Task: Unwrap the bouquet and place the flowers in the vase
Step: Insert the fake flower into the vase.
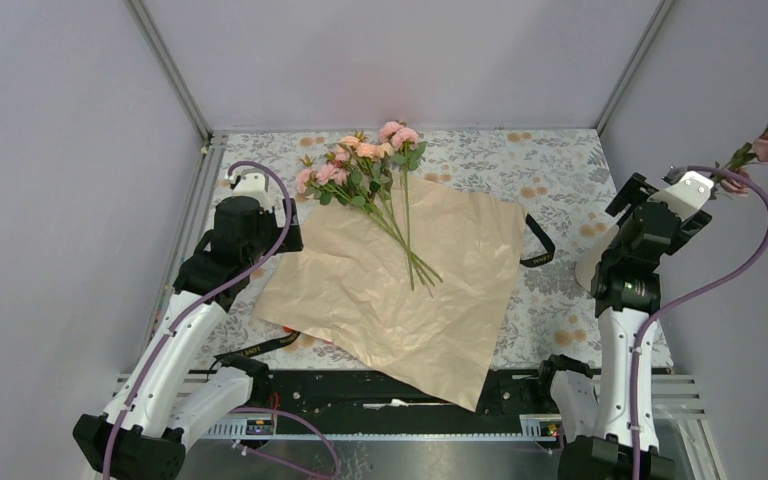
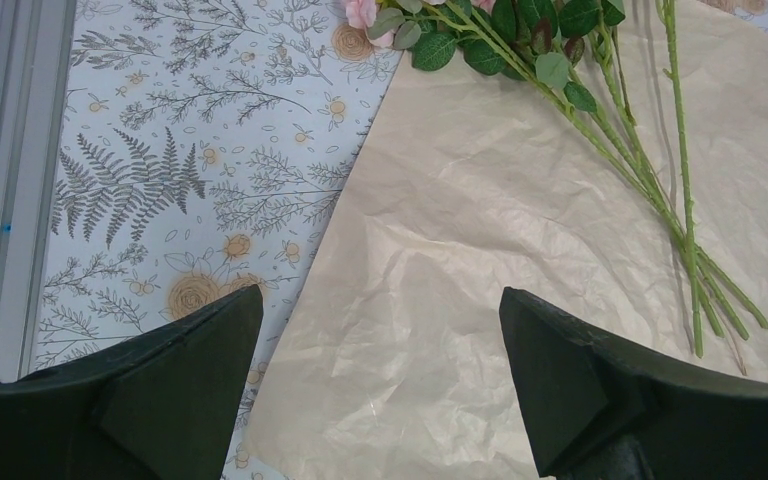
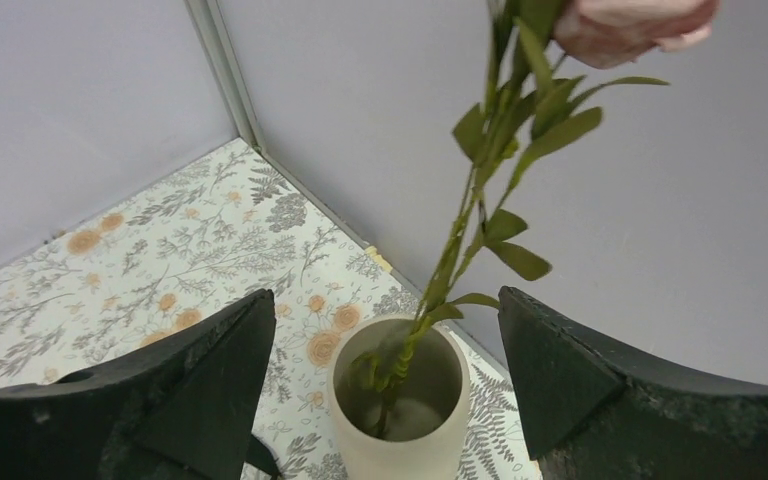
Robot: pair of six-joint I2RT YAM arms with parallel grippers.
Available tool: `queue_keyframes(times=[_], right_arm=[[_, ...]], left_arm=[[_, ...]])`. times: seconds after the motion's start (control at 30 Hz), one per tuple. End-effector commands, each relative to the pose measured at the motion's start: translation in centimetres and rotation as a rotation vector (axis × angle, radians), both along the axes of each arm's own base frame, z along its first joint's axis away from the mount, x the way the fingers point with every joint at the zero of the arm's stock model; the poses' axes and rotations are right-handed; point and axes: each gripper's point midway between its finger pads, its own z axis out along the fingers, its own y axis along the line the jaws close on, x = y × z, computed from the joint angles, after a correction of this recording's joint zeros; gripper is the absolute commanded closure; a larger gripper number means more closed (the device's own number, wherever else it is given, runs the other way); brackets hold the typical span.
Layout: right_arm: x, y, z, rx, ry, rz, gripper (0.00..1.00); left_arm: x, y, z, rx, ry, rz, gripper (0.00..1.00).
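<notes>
Right gripper (image 3: 382, 300) jaws wide apart above the vase (image 3: 360, 455); one rose stem (image 3: 455, 240) stands in it, leaning. Left gripper (image 2: 380, 300) also spread, gripping nothing, over the left edge of the flat paper (image 1: 410, 300). Other flowers (image 1: 360, 165) lie across the paper's far edge.

The tan paper (image 1: 400, 300) lies flat, pink and peach flowers (image 1: 365, 165) across it. One stem (image 3: 460, 230), perhaps two, stands in the cream vase (image 3: 355, 450).
</notes>
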Motion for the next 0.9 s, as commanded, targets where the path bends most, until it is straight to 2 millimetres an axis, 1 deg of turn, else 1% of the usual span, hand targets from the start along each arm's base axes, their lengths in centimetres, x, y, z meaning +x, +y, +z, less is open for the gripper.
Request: queue_keyframes(times=[0.0,0.2,0.37,0.53,0.6,0.67,0.77,0.87], right_arm=[[-1.0,1.1,0.4,0.058,-0.049,0.028,0.12],[-3.2,3.2,1.3,0.121,-0.113,0.088,0.14],[-4.0,5.7,1.3,0.184,-0.095,0.198,0.15],[-3.6,9.4,1.2,0.280,-0.016,0.383,0.16],[-3.2,11.0,1.6,0.322,-0.008,0.466,0.18],[-2.8,12.7,1.5,0.372,0.011,0.549,0.19],[-2.0,14.5,0.5,0.456,0.062,0.632,0.21],[-1.2,15.9,-1.1,0.511,0.130,0.684,0.22]], left_arm=[[0.1,-0.3,0.8,-0.024,-0.031,-0.013,0.01],[0.0,-0.4,0.9,-0.032,-0.039,-0.015,0.01],[0.1,-0.8,0.9,-0.049,-0.045,-0.030,0.01],[0.2,-1.3,1.2,-0.072,-0.060,-0.045,0.01],[0.3,-1.9,1.8,-0.108,-0.065,-0.055,0.02],[0.4,-2.8,2.8,-0.168,-0.070,-0.067,0.02],[0.7,-4.2,3.7,-0.297,-0.069,-0.056,0.03],[1.6,-6.1,3.1,-0.418,-0.030,-0.056,0.04]])
